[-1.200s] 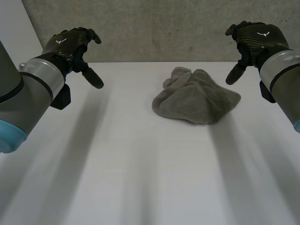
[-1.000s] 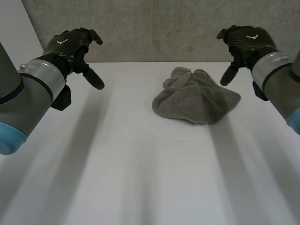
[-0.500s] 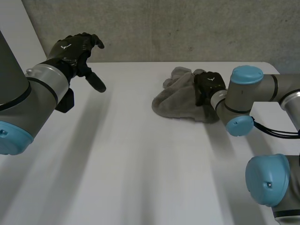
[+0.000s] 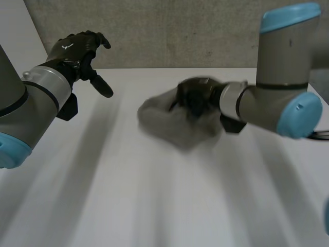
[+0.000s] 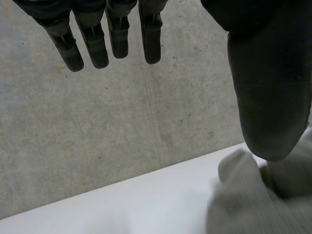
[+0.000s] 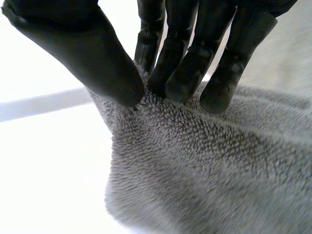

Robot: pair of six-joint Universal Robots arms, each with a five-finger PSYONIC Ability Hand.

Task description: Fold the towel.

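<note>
From here I see the white table (image 4: 154, 206). On its far half, about midway between the left and right edges, lies the grey towel (image 4: 162, 126), bunched in a heap. My right hand (image 4: 196, 96) sits on the heap's far side, with thumb and fingers (image 6: 178, 63) pinching a ridge of the pile between them. Farther back, over the far left corner, my left hand (image 4: 77, 49) hangs above the table, fingers loose and spread, grasping nothing. A concrete wall (image 4: 169, 31) stands behind.
</note>
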